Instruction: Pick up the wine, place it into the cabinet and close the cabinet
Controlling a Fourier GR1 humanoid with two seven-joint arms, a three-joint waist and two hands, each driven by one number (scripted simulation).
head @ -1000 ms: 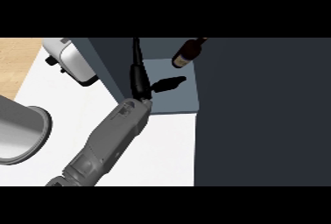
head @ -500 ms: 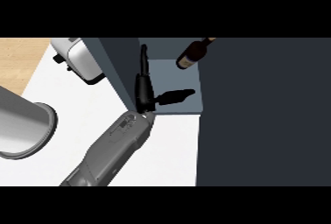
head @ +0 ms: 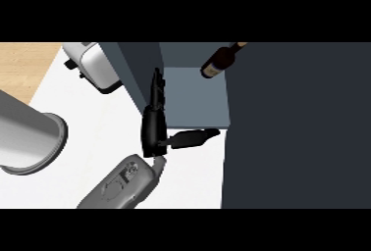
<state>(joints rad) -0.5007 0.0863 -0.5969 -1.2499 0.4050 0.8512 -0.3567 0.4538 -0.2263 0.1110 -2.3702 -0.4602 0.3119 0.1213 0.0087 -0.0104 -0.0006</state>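
The dark wine bottle [head: 220, 61] lies tilted on the blue-grey floor of the open cabinet [head: 194, 100], at the far end, with its neck pointing up-right. My left hand [head: 153, 128] is in front of the cabinet's opening, over the white counter. Its fingers [head: 156, 88] are straight and run along the cabinet's left blue-grey panel [head: 134, 78], and the thumb [head: 191, 138] sticks out to the right. The hand holds nothing. My right hand does not show.
A large dark cabinet face [head: 297, 122] fills the right side. A white and silver toaster [head: 90, 66] stands at the far left beside the panel. A big grey round pot [head: 27, 142] sits at the left edge. Wooden floor [head: 22, 61] shows beyond the counter.
My left hand has drawn back toward me; its thumb, which was over the cabinet's floor, is now in front of it. The bottle stays where it lay.
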